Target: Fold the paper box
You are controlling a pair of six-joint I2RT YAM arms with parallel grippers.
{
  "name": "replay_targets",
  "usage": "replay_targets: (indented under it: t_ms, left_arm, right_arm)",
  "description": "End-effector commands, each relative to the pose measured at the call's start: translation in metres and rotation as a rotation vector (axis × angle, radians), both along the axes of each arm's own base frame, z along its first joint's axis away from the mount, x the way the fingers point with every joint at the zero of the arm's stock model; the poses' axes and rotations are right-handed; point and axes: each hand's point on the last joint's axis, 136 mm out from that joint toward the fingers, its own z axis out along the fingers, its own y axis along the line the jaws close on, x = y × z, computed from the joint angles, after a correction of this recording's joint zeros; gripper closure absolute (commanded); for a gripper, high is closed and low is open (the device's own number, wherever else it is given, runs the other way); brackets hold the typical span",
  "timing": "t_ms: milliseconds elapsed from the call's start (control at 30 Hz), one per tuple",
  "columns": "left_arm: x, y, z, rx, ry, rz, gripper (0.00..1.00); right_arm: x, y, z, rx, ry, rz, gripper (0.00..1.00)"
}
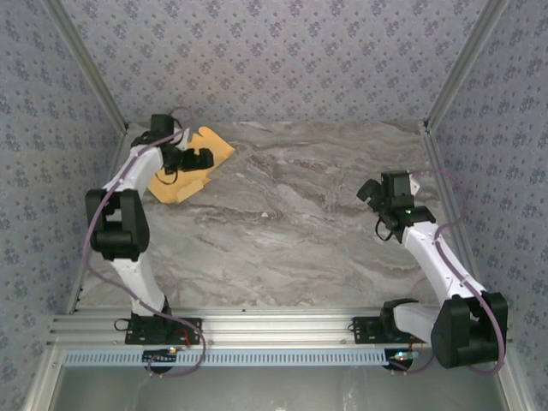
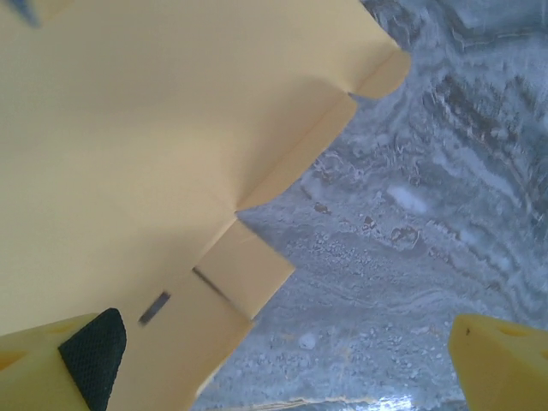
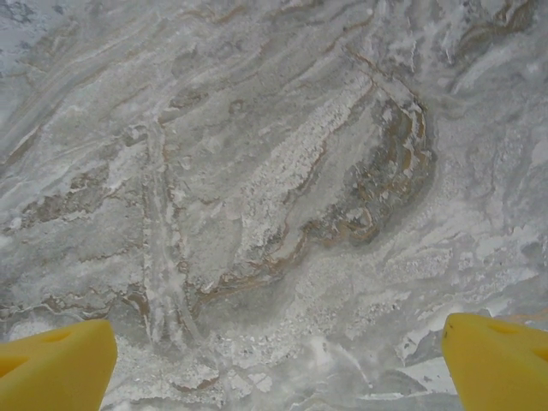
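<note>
Top external view: a grey marble-patterned table (image 1: 291,223) is carrying a flat paper box (image 1: 177,190) at its far left corner, with the left arm (image 1: 116,223) reaching over it.

The right arm (image 1: 437,257) is leaning over the table's right side, well apart from the card. The paper box is lying as an unfolded yellow-orange sheet, its notched flaps and tabs spreading flat in the left wrist view (image 2: 154,128), forming no compartment. The left gripper (image 1: 193,158) is hanging over the sheet's edge with jaws spread wide (image 2: 287,342): one padded finger (image 2: 90,355) is sitting over the card, the other over bare table, and whether the pad is touching the card cannot be told. The right gripper (image 1: 377,195) is hovering with jaws equally wide over bare marble (image 3: 278,360), gripping nothing.
</note>
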Motion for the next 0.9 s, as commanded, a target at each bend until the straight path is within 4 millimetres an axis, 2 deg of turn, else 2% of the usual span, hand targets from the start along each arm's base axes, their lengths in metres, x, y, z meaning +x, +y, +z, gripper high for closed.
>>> replay_targets:
  t_ms: [0, 67, 167, 267, 333, 400, 567, 700, 767, 867]
  left_arm:
    - [-0.033, -0.011, -0.05, 0.076, 0.22, -0.184, 0.01]
    - [-0.029, -0.006, -0.056, 0.138, 0.222, -0.175, 0.01]
    - [-0.022, 0.005, -0.052, 0.215, 0.197, -0.122, 0.04]
    - [-0.021, 0.013, -0.052, 0.256, 0.197, -0.088, 0.22]
    - [-0.023, 0.013, -0.053, 0.256, 0.203, -0.082, 0.38]
    - [-0.03, 0.009, -0.055, 0.238, 0.219, -0.079, 0.47]
    - [-0.047, 0.008, -0.063, 0.298, 0.227, -0.094, 0.48]
    - [-0.056, 0.012, -0.065, 0.315, 0.252, -0.098, 0.89]
    - [-0.058, 0.006, -0.061, 0.285, 0.248, -0.101, 0.94]
    - [-0.062, -0.014, -0.052, 0.223, 0.225, -0.105, 1.0]
  right_arm:
    - [-0.004, -0.005, 0.008, -0.031, 0.019, 0.019, 0.0]
    - [-0.006, -0.007, 0.007, -0.016, 0.025, 0.022, 0.0]
    - [-0.008, -0.01, 0.008, -0.012, 0.029, 0.022, 0.0]
    - [-0.009, -0.011, 0.009, -0.006, 0.028, 0.02, 0.0]
    - [-0.008, -0.01, 0.01, 0.003, 0.025, 0.021, 0.0]
    - [-0.008, -0.009, 0.01, 0.016, 0.026, 0.013, 0.0]
    - [-0.007, -0.005, 0.01, 0.047, 0.029, 0.011, 0.0]
    - [-0.006, -0.003, 0.009, 0.063, 0.032, 0.01, 0.0]
    - [-0.006, -0.002, 0.007, 0.067, 0.039, 0.008, 0.0]
    - [-0.006, -0.002, 0.004, 0.082, 0.047, -0.005, 0.0]
